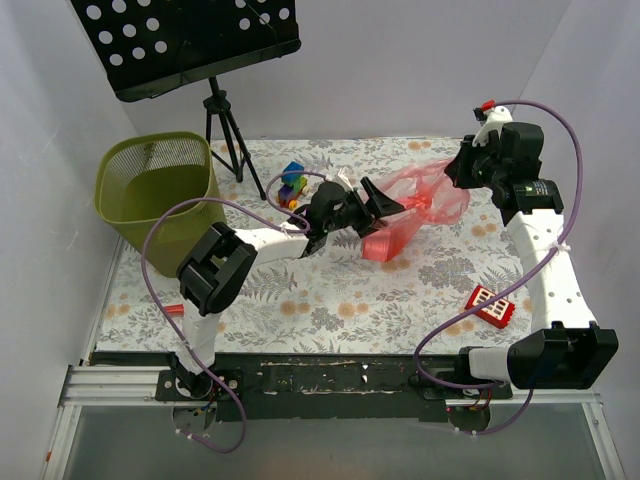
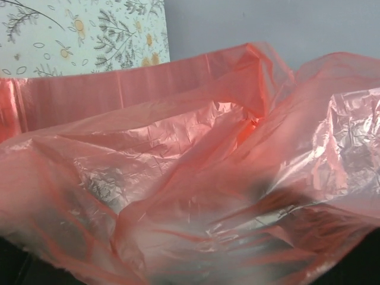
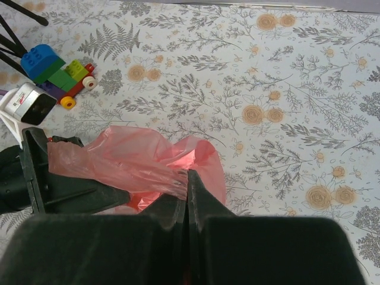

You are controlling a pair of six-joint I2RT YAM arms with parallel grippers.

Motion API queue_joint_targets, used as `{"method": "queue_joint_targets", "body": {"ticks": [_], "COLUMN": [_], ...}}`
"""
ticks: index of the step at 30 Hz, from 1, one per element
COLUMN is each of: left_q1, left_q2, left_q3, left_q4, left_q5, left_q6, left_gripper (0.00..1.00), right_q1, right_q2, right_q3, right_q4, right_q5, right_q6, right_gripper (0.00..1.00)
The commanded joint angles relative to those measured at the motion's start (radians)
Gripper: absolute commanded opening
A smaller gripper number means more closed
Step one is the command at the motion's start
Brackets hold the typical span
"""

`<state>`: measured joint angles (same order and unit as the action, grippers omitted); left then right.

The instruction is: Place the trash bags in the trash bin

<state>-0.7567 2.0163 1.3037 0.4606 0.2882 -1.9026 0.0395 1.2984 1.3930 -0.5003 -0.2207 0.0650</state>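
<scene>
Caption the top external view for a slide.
Right gripper pinches the trash bag; left gripper open at it, trash bin far left.

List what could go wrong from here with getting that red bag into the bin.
The right gripper pinches only a thin fold of the trash bag; a pull could slip or tear it.
The left gripper is open at the loose film and may close on little.
The trash bin sits far left past the toy car and tripod, which the trailing bag might snag.

The left arm and right arm have white links, black joints, purple cables.
</scene>
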Motion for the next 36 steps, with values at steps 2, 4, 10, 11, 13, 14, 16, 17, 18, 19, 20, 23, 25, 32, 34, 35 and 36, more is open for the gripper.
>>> {"method": "queue_joint_targets", "body": {"ticks": [2,4,10,11,13,14,16,17,18,19,20,23,25,32,34,35,36], "left_q1": [-0.013,-0.016,-0.018,-0.018,-0.009,-0.003,0.005,0.005,0.002,-0.003,-0.009,-0.013,-0.012,0.002,0.008,0.016,0.025], "left_q2": [-0.105,-0.102,-0.116,-0.123,-0.142,-0.149,-0.151,-0.148,-0.146,-0.146,-0.143,-0.117,-0.093,-0.088,-0.103,-0.117,-0.132], "left_q3": [-0.027,-0.029,-0.021,-0.020,-0.018,-0.020,-0.029,-0.038,-0.052,-0.066,-0.076,-0.061,-0.035,-0.006,-0.009,-0.023,-0.033], "left_q4": [0.111,0.133,0.144,0.147,0.156,0.158,0.147,0.148,0.151,0.159,0.164,0.153,0.153,0.106,0.029,-0.003,-0.037], "left_q5": [0.063,0.075,0.063,0.059,0.049,0.049,0.063,0.078,0.086,0.086,0.083,0.056,0.049,0.088,0.072,0.071,0.077], "left_q6": [0.040,0.045,0.037,0.040,0.060,0.071,0.073,0.066,0.063,0.057,0.059,0.066,0.088,0.184,0.236,0.278,0.327], "left_gripper": [0.79,0.77,0.85,0.92,0.98,0.98,0.98,0.97,0.96,0.94,0.92,0.76,0.68,0.13,0.00,0.00,0.00], "right_q1": [-0.003,-0.003,-0.013,-0.018,-0.029,-0.030,-0.030,-0.030,-0.029,-0.030,-0.029,-0.030,-0.030,-0.066,-0.073,-0.081,-0.087], "right_q2": [-0.028,-0.030,-0.039,-0.039,-0.039,-0.039,-0.039,-0.037,-0.034,-0.033,-0.028,-0.022,-0.021,-0.013,-0.010,-0.013,-0.013], "right_q3": [0.000,-0.002,-0.003,-0.003,-0.003,-0.003,-0.003,-0.005,-0.003,-0.002,0.003,0.014,0.012,0.018,0.026,0.027,0.026], "right_q4": [0.048,0.049,0.042,0.042,0.042,0.043,0.045,0.045,0.048,0.049,0.049,0.045,0.043,0.052,0.052,0.051,0.052], "right_q5": [-0.026,-0.026,-0.014,-0.017,-0.020,-0.023,-0.026,-0.026,-0.028,-0.031,-0.032,-0.034,-0.032,-0.028,-0.029,-0.029,-0.022], "right_q6": [0.021,0.021,0.016,0.019,0.021,0.022,0.029,0.030,0.033,0.032,0.032,0.030,0.030,0.035,0.035,0.026,0.013], "right_gripper": [0.01,0.01,0.01,0.01,0.01,0.01,0.01,0.01,0.01,0.01,0.01,0.01,0.01,0.01,0.01,0.01,0.01]}}
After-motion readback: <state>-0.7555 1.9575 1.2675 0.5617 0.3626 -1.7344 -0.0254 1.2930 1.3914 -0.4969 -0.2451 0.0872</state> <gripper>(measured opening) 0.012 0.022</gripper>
